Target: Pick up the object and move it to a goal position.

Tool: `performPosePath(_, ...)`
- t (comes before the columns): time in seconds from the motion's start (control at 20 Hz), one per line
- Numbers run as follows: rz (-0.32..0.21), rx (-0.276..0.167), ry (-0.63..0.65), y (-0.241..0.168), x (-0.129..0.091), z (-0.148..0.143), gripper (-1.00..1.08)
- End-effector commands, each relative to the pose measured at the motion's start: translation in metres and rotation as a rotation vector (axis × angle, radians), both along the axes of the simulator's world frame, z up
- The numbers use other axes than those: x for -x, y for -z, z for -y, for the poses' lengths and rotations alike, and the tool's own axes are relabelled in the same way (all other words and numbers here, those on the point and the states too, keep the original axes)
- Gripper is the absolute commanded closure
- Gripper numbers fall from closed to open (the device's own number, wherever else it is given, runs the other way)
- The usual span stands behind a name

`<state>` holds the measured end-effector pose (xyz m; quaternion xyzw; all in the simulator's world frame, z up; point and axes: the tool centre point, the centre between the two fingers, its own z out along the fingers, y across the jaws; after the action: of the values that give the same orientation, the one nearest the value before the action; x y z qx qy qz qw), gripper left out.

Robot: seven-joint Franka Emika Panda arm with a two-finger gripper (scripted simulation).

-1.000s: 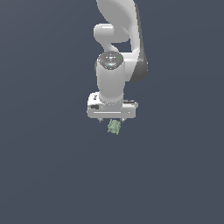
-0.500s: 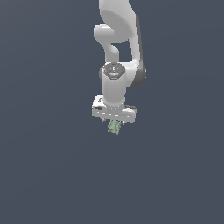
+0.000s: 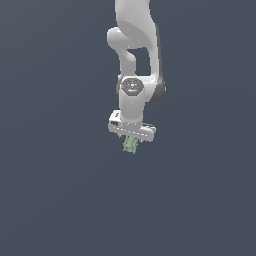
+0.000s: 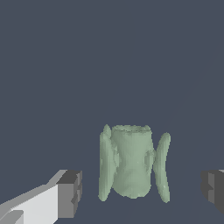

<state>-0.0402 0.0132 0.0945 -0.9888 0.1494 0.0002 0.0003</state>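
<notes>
The object (image 3: 131,145) is a small pale green lumpy piece with side ribs. In the exterior view it sits just below the white hand. My gripper (image 3: 132,138) points straight down over it. In the wrist view the object (image 4: 131,162) lies between my two dark-tipped fingers (image 4: 70,194), with a clear gap on each side. My gripper (image 4: 142,192) is open and straddles the object without touching it. The object's dark central hole does not show from these angles.
A plain dark grey surface (image 3: 55,190) fills both views. The white arm (image 3: 135,60) rises above the hand towards the top of the exterior view. No other objects or edges show.
The hand has come down a little and shifted slightly to the exterior view's right, closer over the object. The object has stayed in place.
</notes>
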Motion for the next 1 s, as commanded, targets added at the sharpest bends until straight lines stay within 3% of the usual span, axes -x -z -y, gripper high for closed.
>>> performPosePath(0.0,0.0,0.001,0.014,0.003,0.002,0.0,-0.92)
performPosePath(0.35,0.0,0.001,0.012,0.008,0.002,-0.001,-0.92)
performPosePath(0.95,0.0,0.001,0.017,0.053,0.003,0.0,-0.92)
